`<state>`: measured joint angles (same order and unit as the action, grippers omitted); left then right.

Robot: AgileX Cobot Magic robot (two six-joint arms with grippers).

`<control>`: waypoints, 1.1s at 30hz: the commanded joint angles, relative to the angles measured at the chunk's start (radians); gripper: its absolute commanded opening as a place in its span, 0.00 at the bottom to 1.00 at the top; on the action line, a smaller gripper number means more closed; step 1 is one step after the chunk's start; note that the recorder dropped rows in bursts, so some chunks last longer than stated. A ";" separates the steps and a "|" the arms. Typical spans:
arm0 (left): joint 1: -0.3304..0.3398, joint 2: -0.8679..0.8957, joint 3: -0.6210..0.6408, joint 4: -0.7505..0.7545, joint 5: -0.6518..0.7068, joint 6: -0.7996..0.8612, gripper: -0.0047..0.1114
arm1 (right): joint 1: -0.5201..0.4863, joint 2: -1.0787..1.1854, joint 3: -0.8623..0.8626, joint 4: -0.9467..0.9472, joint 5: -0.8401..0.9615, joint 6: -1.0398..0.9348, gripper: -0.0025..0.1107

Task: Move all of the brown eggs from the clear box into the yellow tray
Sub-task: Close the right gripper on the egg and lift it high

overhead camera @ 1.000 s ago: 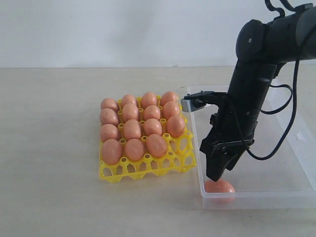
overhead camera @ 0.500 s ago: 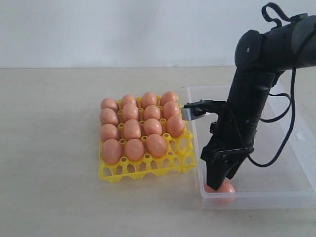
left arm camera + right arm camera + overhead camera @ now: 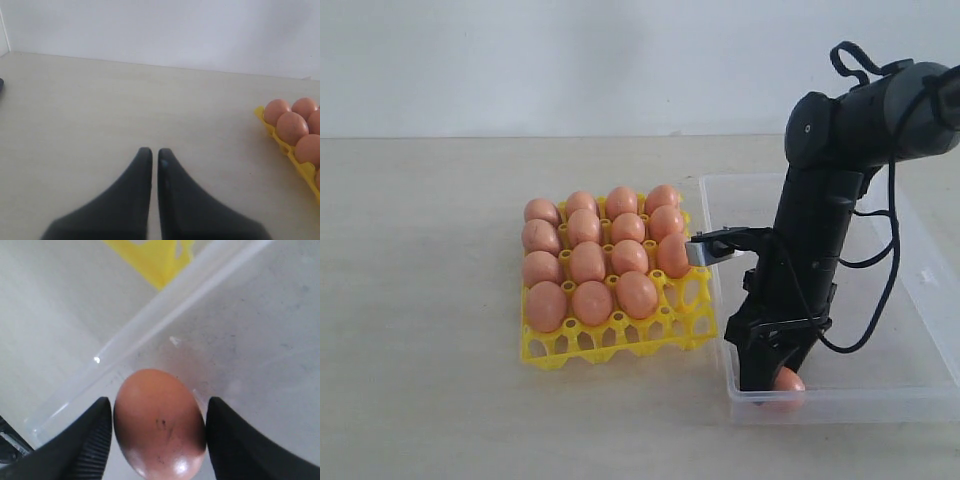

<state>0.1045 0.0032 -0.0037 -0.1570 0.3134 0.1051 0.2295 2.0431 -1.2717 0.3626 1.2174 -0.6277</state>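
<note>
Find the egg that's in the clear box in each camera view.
Exterior view: egg at the clear box's lower-left corner, under the right hand.
Left wrist view: not in it.
Right wrist view: egg between the hand's fingers, beside the box wall.
Shared landmark: the yellow tray.

exterior: brown egg [image 3: 790, 379] in clear box [image 3: 860, 403] partly hidden behind right gripper [image 3: 760, 385] (about half shows) | right arm [image 3: 830, 200] upper part cut off by frame edge | left wrist: yellow tray [image 3: 279, 141] cut off, one edge visible | right wrist: egg's lower end cut off
</note>
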 commanded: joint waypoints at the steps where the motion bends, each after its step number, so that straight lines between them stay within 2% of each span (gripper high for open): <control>1: 0.001 -0.003 0.004 -0.001 0.000 0.004 0.08 | 0.002 0.003 0.003 -0.010 0.004 -0.014 0.35; 3: 0.001 -0.003 0.004 -0.001 0.000 0.004 0.08 | 0.002 0.003 0.003 -0.010 0.004 -0.014 0.24; 4: 0.001 -0.003 0.004 -0.001 0.000 0.004 0.08 | 0.002 0.003 0.003 -0.010 0.004 -0.014 0.15; 7: 0.001 -0.003 0.004 -0.001 0.000 0.004 0.08 | 0.002 0.003 0.003 -0.010 0.004 -0.064 0.02; 15: 0.001 -0.003 0.004 -0.001 0.000 0.004 0.08 | 0.000 -0.025 0.003 -0.041 -0.037 -0.080 0.02; 19: 0.001 -0.003 0.004 -0.001 0.000 0.004 0.08 | 0.000 -0.141 0.003 -0.075 -0.117 -0.067 0.02; 22: 0.001 -0.003 0.004 -0.001 0.000 0.004 0.08 | 0.000 -0.210 0.003 -0.129 -0.181 0.004 0.02; 26: 0.001 -0.003 0.004 -0.001 0.000 0.004 0.08 | 0.000 -0.265 0.003 -0.150 -0.354 0.141 0.02; 30: 0.001 -0.003 0.004 -0.001 0.000 0.004 0.08 | 0.000 -0.326 0.003 0.053 -0.588 0.080 0.02; 33: 0.001 -0.003 0.004 -0.001 0.000 0.004 0.08 | 0.000 -0.348 0.003 0.459 -0.820 -0.123 0.02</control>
<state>0.1045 0.0032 -0.0037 -0.1570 0.3134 0.1051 0.2295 1.7256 -1.2680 0.4866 0.6100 -0.5940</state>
